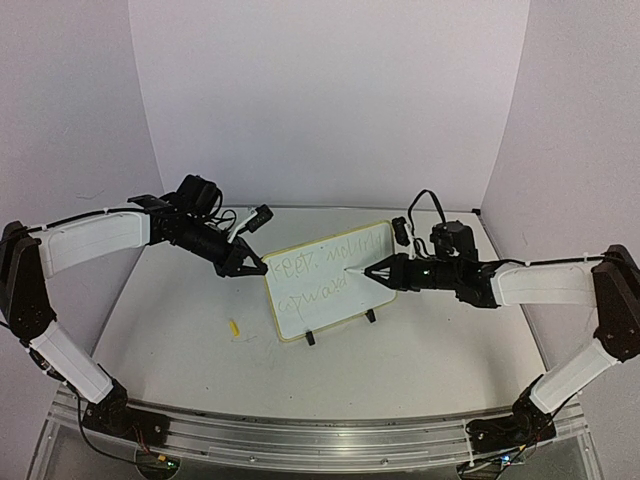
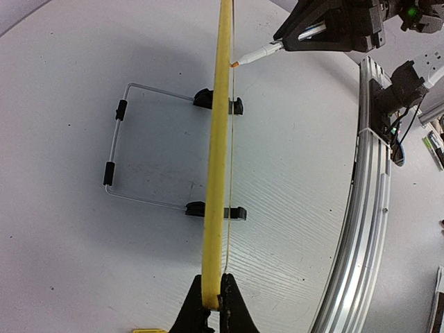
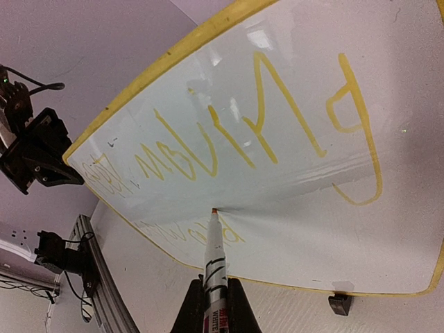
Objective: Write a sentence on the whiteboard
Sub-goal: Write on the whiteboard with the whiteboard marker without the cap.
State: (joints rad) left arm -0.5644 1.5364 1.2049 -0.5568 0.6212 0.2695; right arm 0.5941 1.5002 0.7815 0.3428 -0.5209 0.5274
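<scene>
While the left tool (image 1: 260, 270) is clamping the rim of the whiteboard (image 1: 355, 300), it is standing at the middle of the counter (image 1: 180, 330). The right tool (image 1: 370, 272) is pinching a marker (image 3: 214, 263), its tip touching the board between the lines of the sentence (image 1: 335, 250).

blocked: whiteboard (image 1: 330, 290) propped mid-table | yellow bit (image 1: 233, 326) lying front-left of it | open: table (image 1: 430, 365) near side

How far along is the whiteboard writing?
Done: two lines of the sentence on the whiteboard. In hand: left fingers clamp its rim; right fingers hold the marker, tip at the board. Left: any remaining words; how many is unclear.
</scene>
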